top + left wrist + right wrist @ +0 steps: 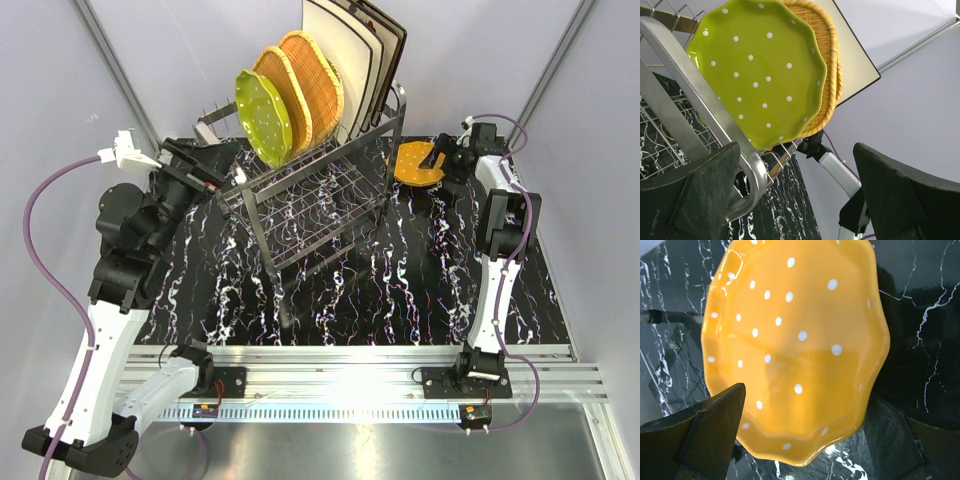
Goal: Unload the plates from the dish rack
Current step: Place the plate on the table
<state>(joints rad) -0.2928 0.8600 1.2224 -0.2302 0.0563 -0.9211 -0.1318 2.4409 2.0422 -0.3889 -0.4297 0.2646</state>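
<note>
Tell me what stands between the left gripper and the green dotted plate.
The dish rack's chrome frame tube slants across just ahead of the open left gripper, close to one finger, under the lower edge of the green dotted plate. Nothing else visible intervenes.

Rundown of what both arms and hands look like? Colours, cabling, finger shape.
Left arm and right arm match: white link shells, black joint housings, black bases. A purple cable loops outside each arm. Left hand and right hand each have two broad, dark, wedge-shaped fingers with a matte, mottled surface. No markings legible.
</note>
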